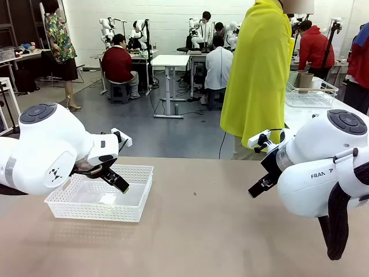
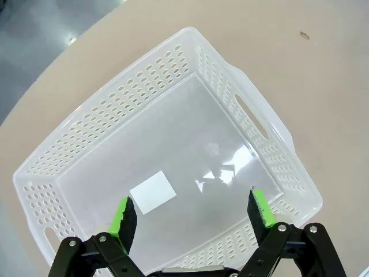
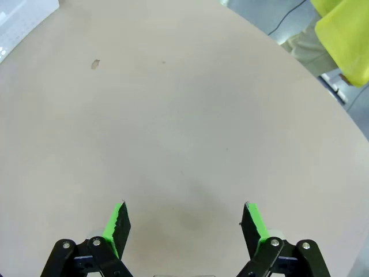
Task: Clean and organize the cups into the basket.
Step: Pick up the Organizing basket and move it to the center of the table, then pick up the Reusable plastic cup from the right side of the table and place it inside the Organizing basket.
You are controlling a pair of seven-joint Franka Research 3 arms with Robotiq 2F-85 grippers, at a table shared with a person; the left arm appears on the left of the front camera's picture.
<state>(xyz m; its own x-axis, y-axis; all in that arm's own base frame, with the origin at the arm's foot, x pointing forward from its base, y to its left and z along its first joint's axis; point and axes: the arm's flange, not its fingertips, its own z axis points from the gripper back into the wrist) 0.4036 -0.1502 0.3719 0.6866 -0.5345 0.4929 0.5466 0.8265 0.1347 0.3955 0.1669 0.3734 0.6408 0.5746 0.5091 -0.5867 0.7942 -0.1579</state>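
Front view: tan table (image 1: pixel 196 231) carries the white lattice basket (image 1: pixel 95 214), a small white square on its floor, directly under the left claw (image 2: pixel 193 210), fingers apart. Right claw (image 3: pixel 184 222) fingers apart over plain tabletop, small dark mark (image 3: pixel 95 63) ahead. Beyond it: person in yellow (image 1: pixel 259 75), brown cups (image 1: pixel 302 78) in a wire basket (image 1: pixel 311 99). Grey lab floor (image 1: pixel 173 135).

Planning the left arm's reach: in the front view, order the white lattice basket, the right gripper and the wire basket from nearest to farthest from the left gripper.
1. white lattice basket: directly below the left gripper, on the left side.
2. right gripper: off to the right, at about the same depth.
3. wire basket: far back on the right.
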